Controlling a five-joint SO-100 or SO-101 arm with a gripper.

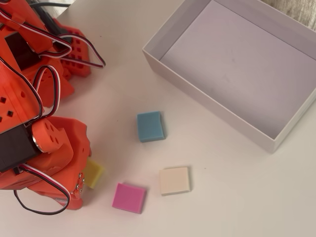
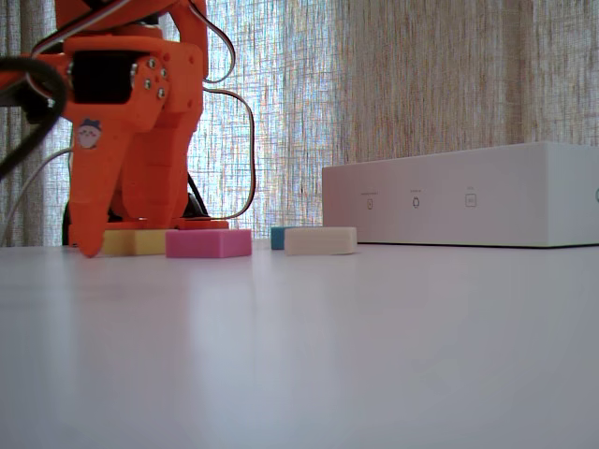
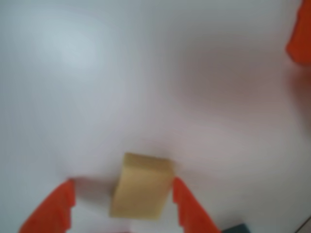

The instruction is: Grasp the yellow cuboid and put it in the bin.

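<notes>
The yellow cuboid lies flat on the white table, partly hidden under my orange arm in the overhead view. In the wrist view the cuboid sits between my two orange fingers. The right finger is at its edge and the left finger stands apart from it. My gripper is open, lowered to the table around the cuboid. The bin is a large white box with a pale lilac floor at the upper right, empty.
A pink block lies just right of the yellow one, a cream block further right, and a blue block between them and the bin. The arm's base fills the upper left. A curtain backs the fixed view.
</notes>
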